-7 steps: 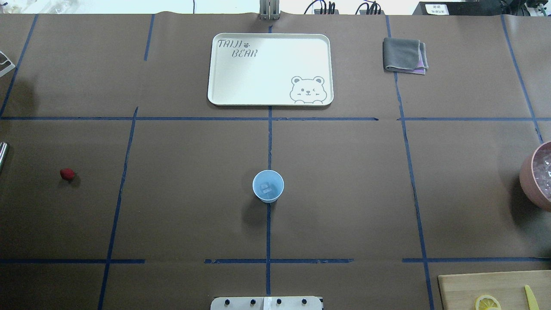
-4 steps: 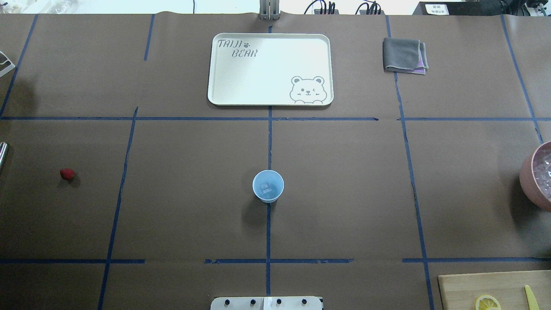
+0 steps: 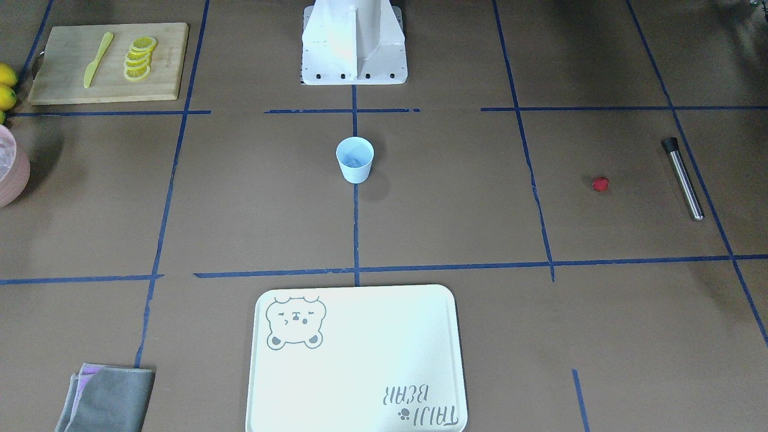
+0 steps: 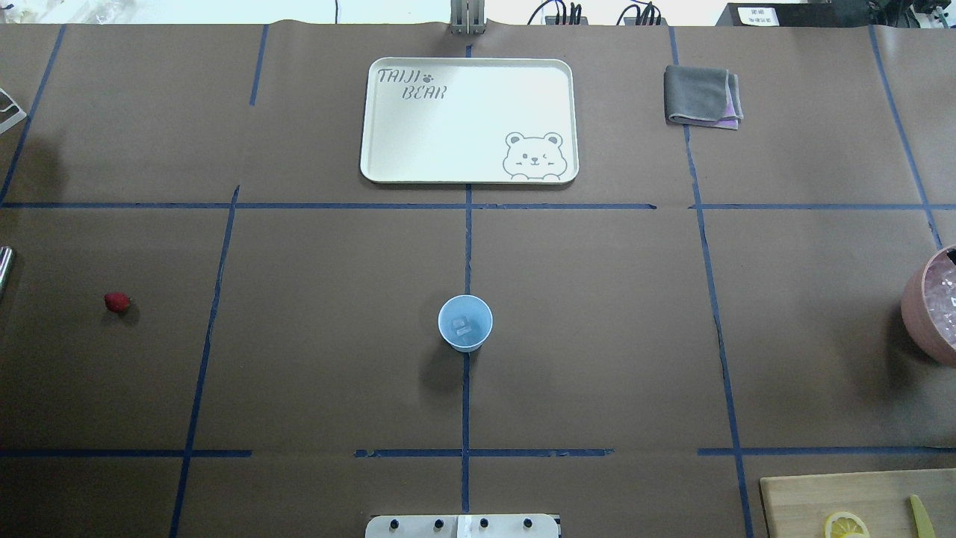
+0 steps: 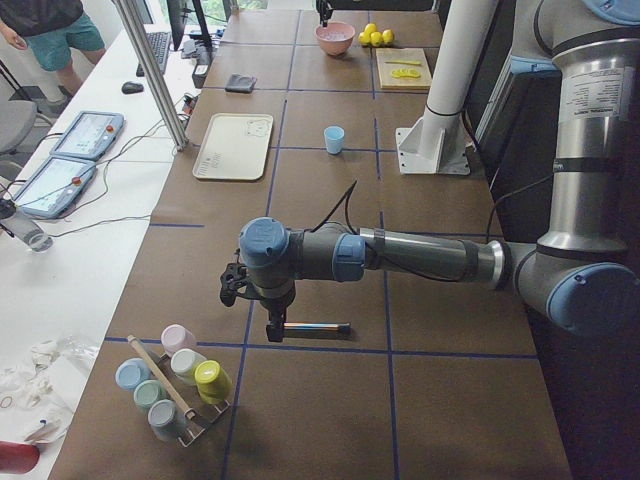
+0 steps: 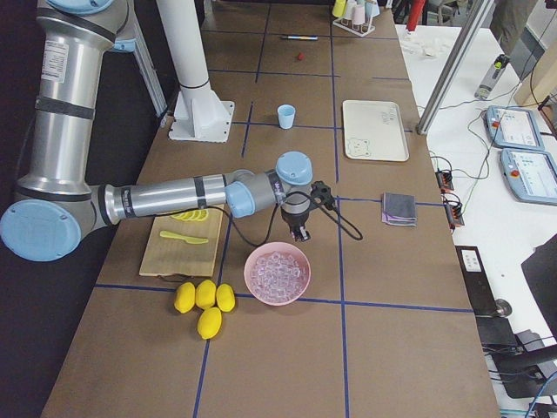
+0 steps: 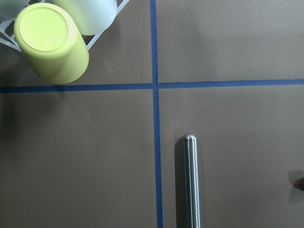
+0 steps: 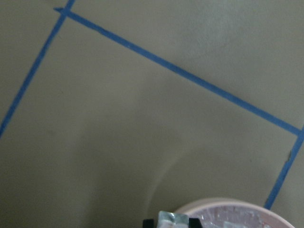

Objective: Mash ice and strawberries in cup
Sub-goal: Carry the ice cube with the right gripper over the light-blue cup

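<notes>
Down at six o'clock in the right wrist view, the right gripper barely shows: two dark tips with an ice chunk pinched between them, jaws clamped on it! It's pale, bluish-clear and blocky, with bright edges. Just beside it curves the rim of the pink bowl, more ice glinting inside. From the right-end camera, that gripper hangs just over the bowl's far rim, and the bowl is heaped with whitish-clear cubes.

Centre table now: the cup stands upright on a blue tape line. It's light blue, tapered, with no handle. Ice sits at its bottom, a couple of translucent lumps much smaller than its mouth. The bowl sits at three o'clock from the cup, well apart, at the overhead view's edge. The strawberry lies at nine o'clock from the cup, also well apart, alone on the brown paper: small, bright red, rounded.

Over to the left gripper: it hangs at one end of a steel rod lying flat. Whether its jaws are apart or together, I cannot tell. Its wrist camera looks straight down on the rod's rounded end, with the strawberry just peeking in at four o'clock, near the rod. A yellow-green cup sits at ten o'clock.
</notes>
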Action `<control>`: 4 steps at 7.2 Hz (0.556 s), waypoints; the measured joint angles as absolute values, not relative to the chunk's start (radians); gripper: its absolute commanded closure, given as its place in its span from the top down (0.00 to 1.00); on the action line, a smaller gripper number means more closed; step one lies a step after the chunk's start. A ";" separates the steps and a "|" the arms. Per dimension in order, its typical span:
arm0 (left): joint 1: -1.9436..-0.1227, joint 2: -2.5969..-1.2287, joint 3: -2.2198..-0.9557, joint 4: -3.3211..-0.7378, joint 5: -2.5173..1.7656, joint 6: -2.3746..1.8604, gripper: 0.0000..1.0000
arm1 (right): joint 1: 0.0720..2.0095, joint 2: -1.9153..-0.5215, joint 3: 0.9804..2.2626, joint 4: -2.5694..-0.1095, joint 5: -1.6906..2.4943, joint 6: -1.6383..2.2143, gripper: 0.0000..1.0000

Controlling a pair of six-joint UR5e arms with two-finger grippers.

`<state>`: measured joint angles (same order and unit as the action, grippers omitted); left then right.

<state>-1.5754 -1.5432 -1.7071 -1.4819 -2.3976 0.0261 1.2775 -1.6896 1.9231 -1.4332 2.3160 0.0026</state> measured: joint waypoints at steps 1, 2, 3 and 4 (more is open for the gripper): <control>-1.575 -1.543 -1.707 -1.482 -2.398 0.026 1.00 | 1.267 -1.585 1.939 -1.547 2.325 0.053 0.00; -1.575 -1.543 -1.707 -1.482 -2.398 0.026 1.00 | 1.233 -1.476 1.946 -1.639 2.334 0.132 0.00; -1.575 -1.543 -1.707 -1.482 -2.398 0.026 1.00 | 1.175 -1.377 1.950 -1.693 2.336 0.251 0.00; -1.575 -1.543 -1.706 -1.482 -2.397 0.026 1.00 | 1.091 -1.285 1.952 -1.716 2.326 0.413 0.00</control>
<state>-1.5754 -1.5432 -1.7062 -1.4818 -2.3972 0.0264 1.0911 -1.2846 1.9517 -1.7161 2.3262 0.4128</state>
